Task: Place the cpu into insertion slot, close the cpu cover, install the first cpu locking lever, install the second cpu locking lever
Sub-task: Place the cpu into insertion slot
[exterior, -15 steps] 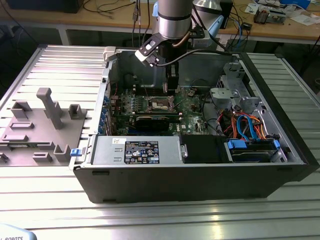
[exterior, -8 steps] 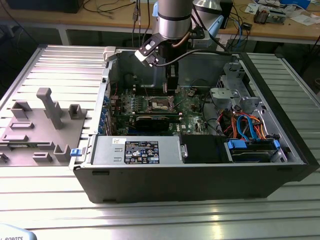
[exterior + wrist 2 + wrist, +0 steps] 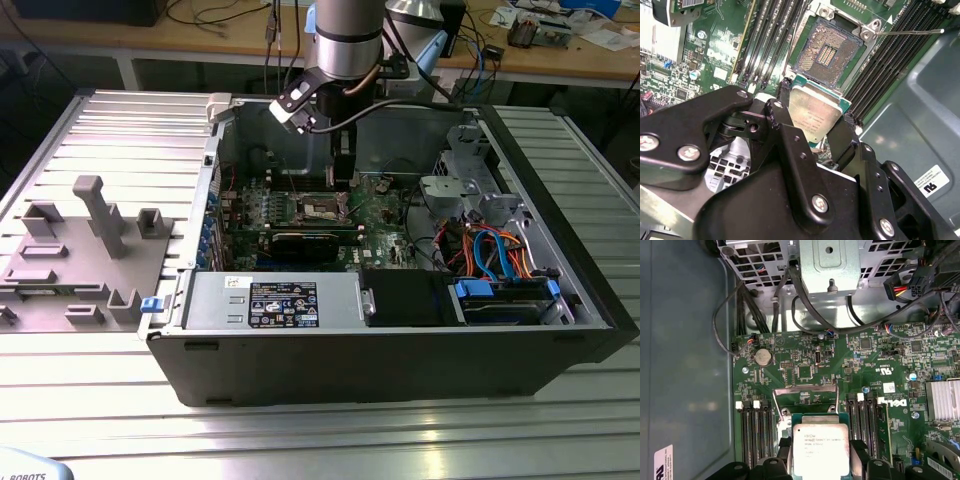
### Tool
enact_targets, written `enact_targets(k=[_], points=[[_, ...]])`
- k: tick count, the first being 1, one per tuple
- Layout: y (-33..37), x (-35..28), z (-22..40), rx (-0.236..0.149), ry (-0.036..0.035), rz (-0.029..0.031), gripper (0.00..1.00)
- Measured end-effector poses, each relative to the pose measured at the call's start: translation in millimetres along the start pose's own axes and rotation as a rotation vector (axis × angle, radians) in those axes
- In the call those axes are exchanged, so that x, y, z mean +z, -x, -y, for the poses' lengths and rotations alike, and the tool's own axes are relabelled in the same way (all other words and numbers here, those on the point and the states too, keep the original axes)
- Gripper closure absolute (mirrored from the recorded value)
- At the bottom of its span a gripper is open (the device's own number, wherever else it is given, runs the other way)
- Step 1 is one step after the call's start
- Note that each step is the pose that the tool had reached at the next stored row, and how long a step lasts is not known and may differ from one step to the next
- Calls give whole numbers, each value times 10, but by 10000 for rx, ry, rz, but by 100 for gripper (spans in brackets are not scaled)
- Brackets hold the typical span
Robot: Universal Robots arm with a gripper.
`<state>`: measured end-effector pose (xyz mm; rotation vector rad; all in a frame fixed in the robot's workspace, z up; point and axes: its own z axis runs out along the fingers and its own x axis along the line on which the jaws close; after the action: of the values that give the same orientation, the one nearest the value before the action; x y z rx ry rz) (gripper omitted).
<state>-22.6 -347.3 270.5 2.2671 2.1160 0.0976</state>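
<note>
The gripper [image 3: 816, 111] is clenched on the cpu [image 3: 812, 120], its black fingers [image 3: 842, 137] at two opposite edges, holding the chip, faintly printed on top, close beside the open insertion slot [image 3: 829, 52] on the green board [image 3: 715, 65], near a white printed label [image 3: 930, 181] on the grey case wall [image 3: 920, 100].

The insertion slot [image 3: 827, 52] is left uncovered and free just beyond the cpu [image 3: 814, 120] clamped in the gripper [image 3: 816, 104], but is hemmed by memory slots [image 3: 771, 35] on both sides, a thin metal lever [image 3: 910, 31] reaching over one bank, and the case wall [image 3: 920, 100] nearby.
</note>
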Motion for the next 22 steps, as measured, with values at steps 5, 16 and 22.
enact_targets(k=[5, 16, 22], points=[[0, 5, 0, 82, 1, 6, 46], [0, 14, 1, 262, 5, 18, 46], [0, 20, 1, 374, 7, 27, 46]])
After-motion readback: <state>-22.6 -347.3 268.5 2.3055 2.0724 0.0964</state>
